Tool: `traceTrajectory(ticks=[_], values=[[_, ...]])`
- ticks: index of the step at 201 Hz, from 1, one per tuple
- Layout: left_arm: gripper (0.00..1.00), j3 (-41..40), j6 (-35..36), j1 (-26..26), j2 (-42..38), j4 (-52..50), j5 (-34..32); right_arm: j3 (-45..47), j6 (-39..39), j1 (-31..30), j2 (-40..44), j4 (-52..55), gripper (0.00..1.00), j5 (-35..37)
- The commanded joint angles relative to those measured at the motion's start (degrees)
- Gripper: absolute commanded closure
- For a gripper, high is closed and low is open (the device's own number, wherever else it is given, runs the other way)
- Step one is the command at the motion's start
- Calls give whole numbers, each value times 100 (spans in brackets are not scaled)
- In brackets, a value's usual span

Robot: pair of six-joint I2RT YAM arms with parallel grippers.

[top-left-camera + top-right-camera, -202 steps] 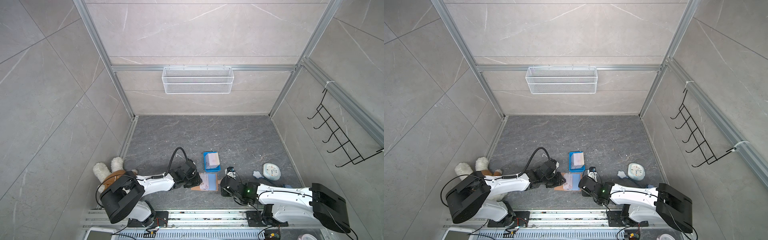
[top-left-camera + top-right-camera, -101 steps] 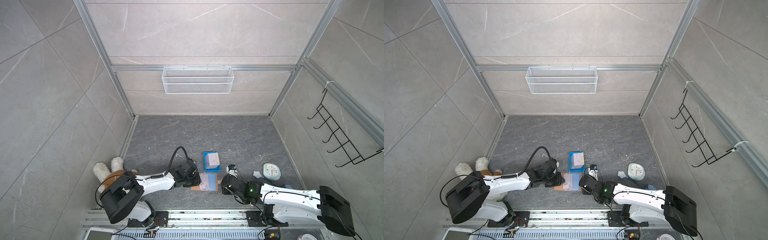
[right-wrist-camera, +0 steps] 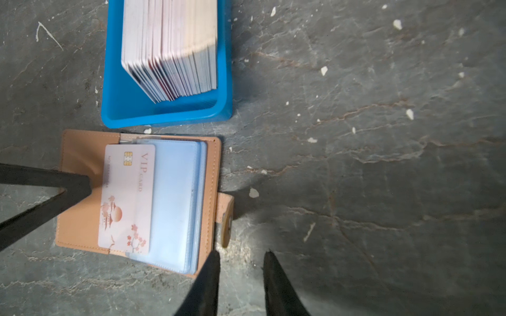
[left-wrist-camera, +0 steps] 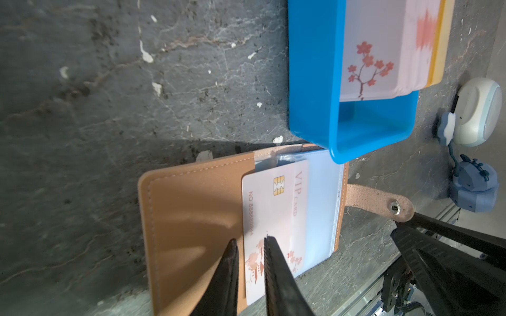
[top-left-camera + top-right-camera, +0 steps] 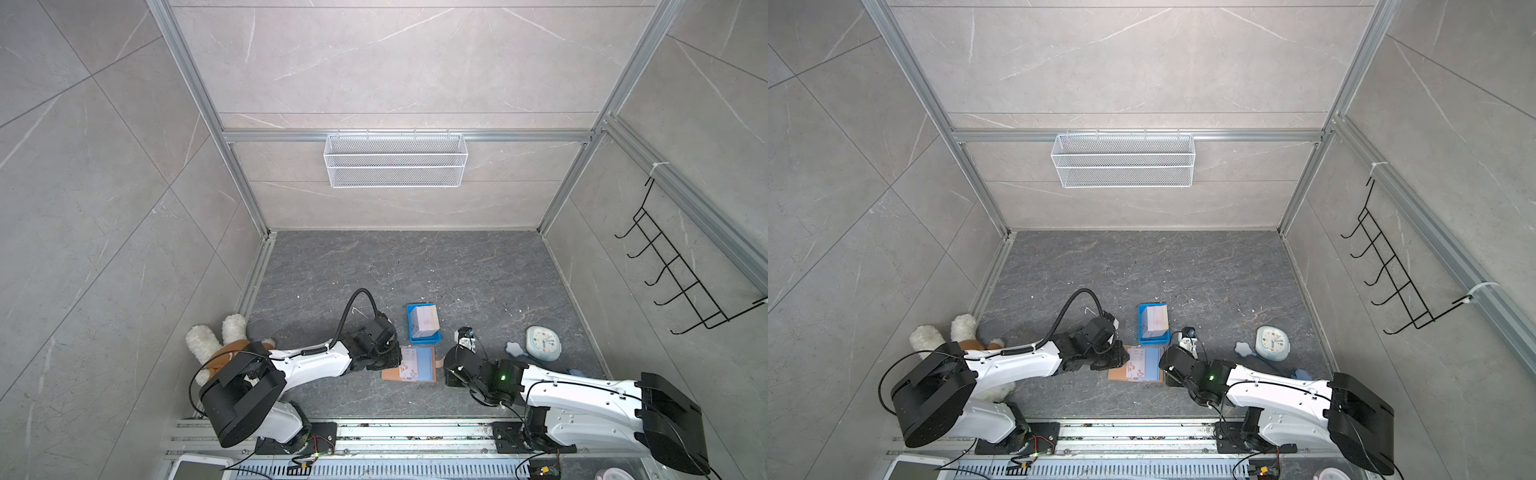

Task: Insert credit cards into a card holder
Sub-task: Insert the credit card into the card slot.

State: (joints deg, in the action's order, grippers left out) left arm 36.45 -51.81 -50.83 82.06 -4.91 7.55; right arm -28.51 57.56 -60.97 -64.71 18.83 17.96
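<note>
Right arm shifted | left fingers (image 4: 276, 273) narrow, on card (image 4: 273, 208) | right fingers (image 3: 208, 287) apart, empty | tray (image 4: 312, 82) beside holder (image 4: 191, 219)

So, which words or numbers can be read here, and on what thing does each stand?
"VIP CARD": on the pale card on the open wallet.
"NO 8888": same card; later digits blurred.
Clock: numerals too small to read.
Cards in the blue tray: no readable text.

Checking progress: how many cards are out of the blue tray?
1. A VIP card lies on the open card holder, apparently partly under a clear sleeve, the left hand at its outer edge. Others may be hidden inside the sleeves.
</note>
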Motion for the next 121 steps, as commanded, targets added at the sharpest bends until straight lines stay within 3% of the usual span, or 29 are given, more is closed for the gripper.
traceTrajectory(ticks=[1,121], values=[[79,107,39,-58,-2,-67,-102,-6,-181,134,9,-80,70,-170],[80,170,-150,-138,197,-94,-243,298,-384,698,-188,-586,75,-723]])
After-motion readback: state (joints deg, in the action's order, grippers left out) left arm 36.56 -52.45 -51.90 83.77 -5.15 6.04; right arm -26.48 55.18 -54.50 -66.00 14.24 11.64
